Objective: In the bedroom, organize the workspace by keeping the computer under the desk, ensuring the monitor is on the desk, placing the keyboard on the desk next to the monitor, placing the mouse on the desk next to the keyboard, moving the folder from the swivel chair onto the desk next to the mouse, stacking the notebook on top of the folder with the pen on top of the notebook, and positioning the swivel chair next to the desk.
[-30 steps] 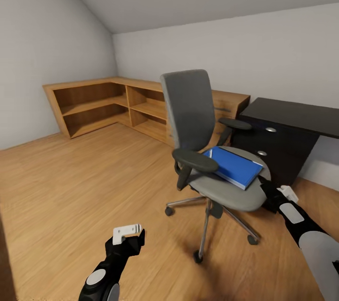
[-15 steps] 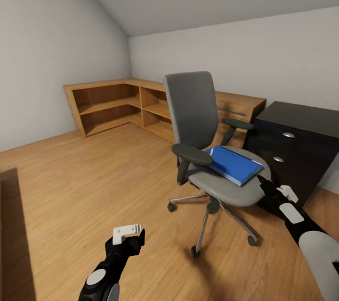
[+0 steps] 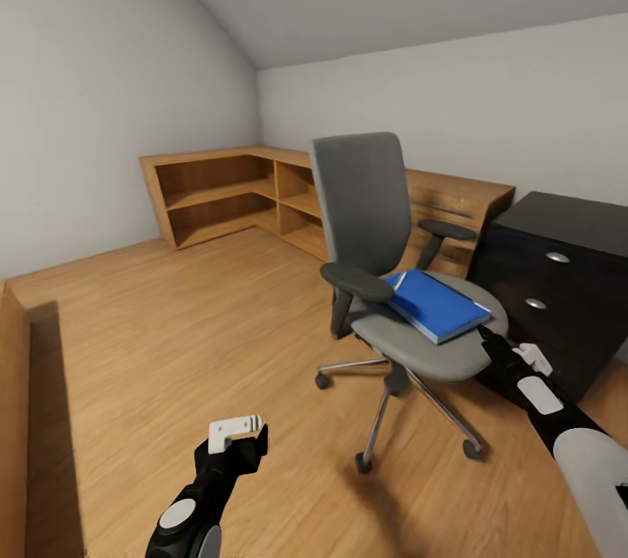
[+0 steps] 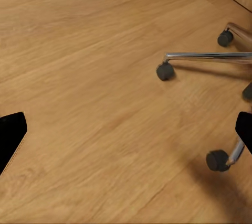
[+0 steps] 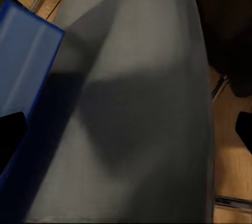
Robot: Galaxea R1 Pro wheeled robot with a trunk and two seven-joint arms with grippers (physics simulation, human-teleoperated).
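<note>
Head view first: I've got the swivel chair (image 3: 397, 279) dead ahead, slightly toward 1 o'clock, with the folder (image 3: 436, 305) lying flat on its seat, corner short of the front edge. At 3 o'clock sits the desk (image 3: 571, 222), glossy black top over its dark drawer unit (image 3: 541, 296). Behind the chair, from 10 to 12 o'clock, a low wooden shelf unit (image 3: 235, 196) runs along the walls.

My right gripper (image 3: 482, 336) is tucked in right at the seat's front rim, just below the folder's near corner. Right wrist view shows the grey seat cushion close up with the folder (image 5: 26, 66) off to one side, and the 2 dark fingertips at the frame edges stand wide apart, nothing between them. So: jaws apart, not yet on the folder.

My left gripper (image 3: 237, 432) hangs low at 7 o'clock over bare wood floor (image 3: 174, 323). Left wrist view looks down on the chair's chrome base and castors, fingertips likewise spread at the frame edges, holding nothing.

I judge this is the folder step: fetch it off the chair. Next I need to lift the right claw over the seat rim, line the fingers across the folder's near edge, and pinch it. Risk as I read it: nudging the chair so it rolls away.
</note>
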